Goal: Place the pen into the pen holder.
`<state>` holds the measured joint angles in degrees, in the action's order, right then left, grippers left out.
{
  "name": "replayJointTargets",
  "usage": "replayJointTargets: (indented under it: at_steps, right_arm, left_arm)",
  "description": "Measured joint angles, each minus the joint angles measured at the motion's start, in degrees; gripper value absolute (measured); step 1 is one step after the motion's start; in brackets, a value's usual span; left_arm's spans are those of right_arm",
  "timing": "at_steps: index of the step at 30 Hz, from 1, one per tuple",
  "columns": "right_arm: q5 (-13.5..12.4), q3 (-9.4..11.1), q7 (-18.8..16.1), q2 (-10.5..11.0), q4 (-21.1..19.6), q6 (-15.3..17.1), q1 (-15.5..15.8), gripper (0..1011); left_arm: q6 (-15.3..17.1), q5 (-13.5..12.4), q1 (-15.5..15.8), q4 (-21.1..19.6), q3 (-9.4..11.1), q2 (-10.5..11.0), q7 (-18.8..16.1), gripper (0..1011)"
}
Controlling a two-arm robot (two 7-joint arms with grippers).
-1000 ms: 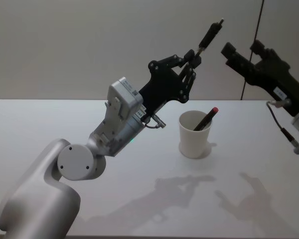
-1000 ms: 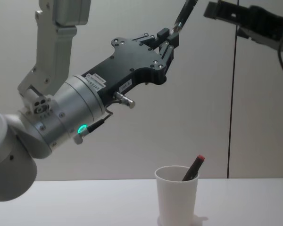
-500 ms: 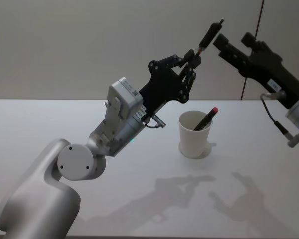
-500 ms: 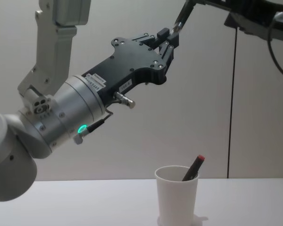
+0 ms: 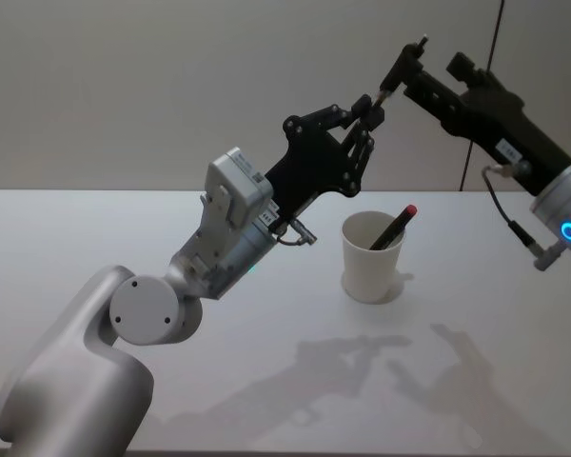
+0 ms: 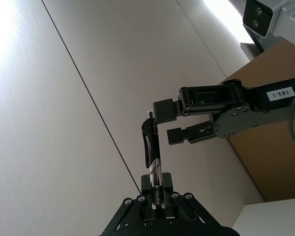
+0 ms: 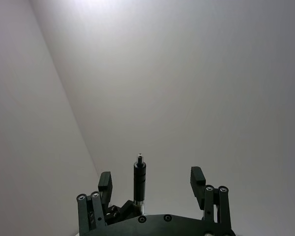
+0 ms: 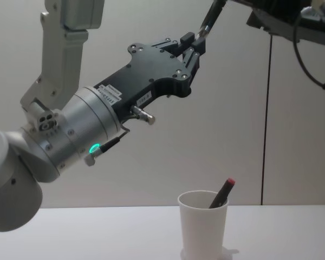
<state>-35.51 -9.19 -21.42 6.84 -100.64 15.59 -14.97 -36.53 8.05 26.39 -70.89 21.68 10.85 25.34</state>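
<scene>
1. In the chest view the black pen held up by the left end effector is cut off by the top edge well above the white paper cup.
2. The cup's base is cut off by the bottom edge.
3. The red-capped pen sticks up out of the cup above its rim.
4. The right end effector beside the black pen is cut off in the chest view.
</scene>
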Motion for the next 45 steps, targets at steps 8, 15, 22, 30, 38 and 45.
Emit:
replayJointTargets:
  at_steps: [8,15,22,30,38,45]
  right_arm:
    - [0.3,-0.6,0.5,-0.5,1.2,0.0,-1.2,933]
    - [0.2,-1.0,0.5,-0.8,1.9,0.0,-1.9,770]
    - [-0.4,-1.3,0.6,-0.8,2.2,0.3,-2.4,534]
    - [-0.9,-1.5,0.7,-0.8,2.2,0.7,-2.7,304]
    - [-1.5,-1.8,1.0,-0.7,2.0,1.1,-3.0,132]
    - [-1.9,-1.9,1.3,-0.5,1.9,1.1,-3.1,132]
  left_arm:
    - [0.0,0.0,0.0,0.0,0.0,0.0,0.0,130]
    - [0.0,0.0,0.0,0.0,0.0,0.0,0.0,130]
    - [0.0,0.0,0.0,0.0,0.0,0.0,0.0,130]
    - [0.0,0.0,0.0,0.0,0.0,0.0,0.0,130]
    - [0.0,0.0,0.0,0.0,0.0,0.0,0.0,130]
    - [0.0,0.0,0.0,0.0,0.0,0.0,0.0,137]
